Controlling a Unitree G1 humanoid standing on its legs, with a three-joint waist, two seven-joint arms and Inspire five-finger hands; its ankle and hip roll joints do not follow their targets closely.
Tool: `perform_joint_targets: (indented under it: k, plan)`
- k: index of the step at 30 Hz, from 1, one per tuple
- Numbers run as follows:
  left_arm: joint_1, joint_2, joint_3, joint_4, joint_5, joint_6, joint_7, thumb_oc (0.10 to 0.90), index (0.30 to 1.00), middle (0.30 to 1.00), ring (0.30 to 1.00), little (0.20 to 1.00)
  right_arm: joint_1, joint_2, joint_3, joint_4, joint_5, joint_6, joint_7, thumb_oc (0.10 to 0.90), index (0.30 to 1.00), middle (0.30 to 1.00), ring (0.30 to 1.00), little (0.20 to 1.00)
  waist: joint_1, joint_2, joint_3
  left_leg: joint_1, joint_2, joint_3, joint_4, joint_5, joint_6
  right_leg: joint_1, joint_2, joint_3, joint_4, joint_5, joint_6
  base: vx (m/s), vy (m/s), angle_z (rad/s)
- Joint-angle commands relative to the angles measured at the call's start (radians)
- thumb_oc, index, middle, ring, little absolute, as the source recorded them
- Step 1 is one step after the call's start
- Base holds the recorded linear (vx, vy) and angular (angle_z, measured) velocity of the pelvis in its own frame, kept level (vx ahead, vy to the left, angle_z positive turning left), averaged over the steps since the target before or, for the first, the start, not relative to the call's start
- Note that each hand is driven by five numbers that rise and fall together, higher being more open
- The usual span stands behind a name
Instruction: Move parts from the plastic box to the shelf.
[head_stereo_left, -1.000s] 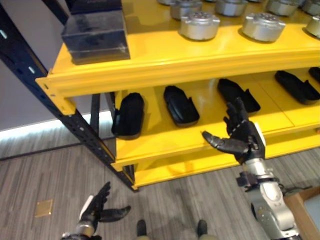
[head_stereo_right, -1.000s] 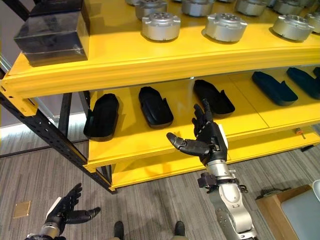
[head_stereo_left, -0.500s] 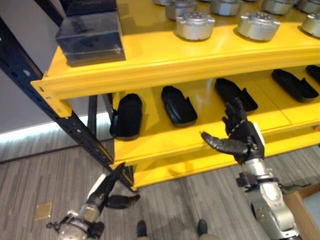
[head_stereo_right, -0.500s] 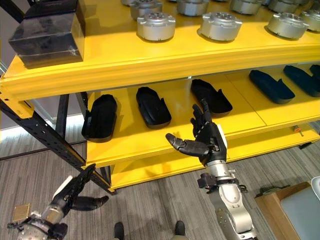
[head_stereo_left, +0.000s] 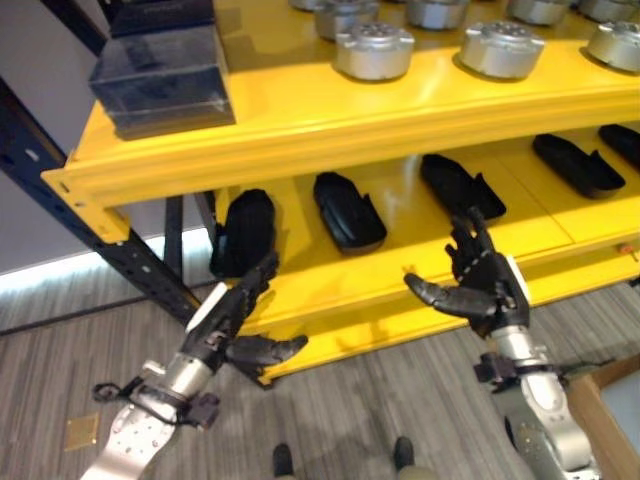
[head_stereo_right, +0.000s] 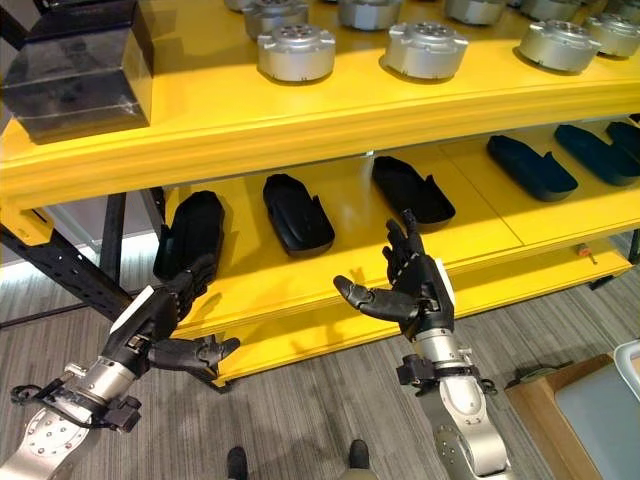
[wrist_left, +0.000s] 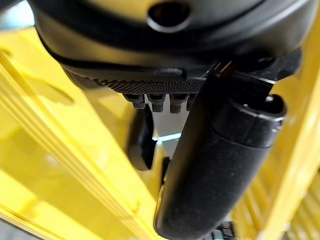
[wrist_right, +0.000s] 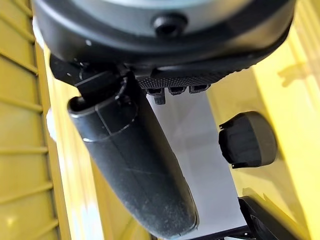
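Two robot hands hang in front of the yellow shelf (head_stereo_right: 300, 110), both empty. At about 8 o'clock in the head views, the left robot hand (head_stereo_right: 160, 325) has its fingers straight and spread, thumb out sideways, just before the front lip of the lower shelf board (head_stereo_right: 480, 225). Just beyond it, at 9 o'clock, lies the leftmost black part (head_stereo_right: 190, 235). Next along the board sit a second black part (head_stereo_right: 297, 213) and a third (head_stereo_right: 412, 190), all lying flat and well apart from each other. The right robot hand (head_stereo_right: 412, 290) stands at about 3 o'clock, palm up, fingers loosely spread and thumb pointing toward the left, holding nothing. Further black parts (head_stereo_right: 530, 168) continue toward 3 o'clock. On the upper board, silver round parts (head_stereo_right: 295, 50) stand in a row from 12 to 2 o'clock, with a dark box (head_stereo_right: 75, 70) at 10 o'clock.

No plastic box with loose parts can be made out for certain, but the left hand is reaching up to the shelf, toward the leftmost black part. To do it well, both hands should stay clear of the shelf lip, keeping fingers open so they do not snag the board's edge or nudge the parts already laid down. Any new part should go into a free gap, flat and in line.
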Motion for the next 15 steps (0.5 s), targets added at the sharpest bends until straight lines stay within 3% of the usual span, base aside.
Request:
perform_joint_targets:
  k: [1, 4, 9, 15]
  plan:
    - [-0.117, -0.013, 0.059, -0.044, -0.032, -0.129, 0.074, 0.900, 1.000, 1.000, 1.000, 1.000, -0.103, -0.028, -0.074, -0.113, 0.019, -0.137, 0.024, 0.900, 1.000, 1.000, 1.000, 1.000, -0.013, -0.010, -0.031, 0.073, -0.009, 0.032, -0.003, -0.054, 0.039, 0.039, 0.009, 0.014, 0.028, -0.030, -0.004, 0.01, -0.006, -0.15]
    - [-0.150, -0.027, 0.074, 0.051, 0.163, -0.120, 0.164, 0.900, 1.000, 1.000, 1.000, 1.000, -0.110, -0.032, -0.070, -0.102, 0.015, -0.131, 0.024, 0.900, 1.000, 1.000, 1.000, 1.000, -0.015, -0.013, -0.031, 0.075, -0.011, 0.032, -0.003, -0.055, 0.040, 0.040, 0.009, 0.013, 0.031, -0.034, -0.005, 0.01, -0.005, -0.05]
    - [-0.199, -0.083, 0.073, 0.202, 0.345, -0.090, 0.255, 0.900, 1.000, 1.000, 1.000, 1.000, -0.121, -0.031, -0.060, -0.090, 0.014, -0.126, 0.018, 0.900, 1.000, 1.000, 1.000, 1.000, -0.018, -0.016, -0.030, 0.077, -0.010, 0.038, -0.003, -0.056, 0.040, 0.040, 0.009, 0.014, 0.033, -0.035, -0.007, 0.00, 0.000, 0.00]
    - [-0.296, -0.138, 0.043, 0.343, 0.458, -0.061, 0.333, 0.900, 1.000, 1.000, 1.000, 1.000, -0.139, -0.023, -0.044, -0.077, 0.017, -0.130, 0.006, 0.900, 1.000, 1.000, 1.000, 1.000, -0.027, -0.022, -0.029, 0.078, -0.009, 0.046, -0.003, -0.056, 0.039, 0.038, 0.010, 0.019, 0.031, -0.035, -0.008, 0.00, 0.000, 0.00]
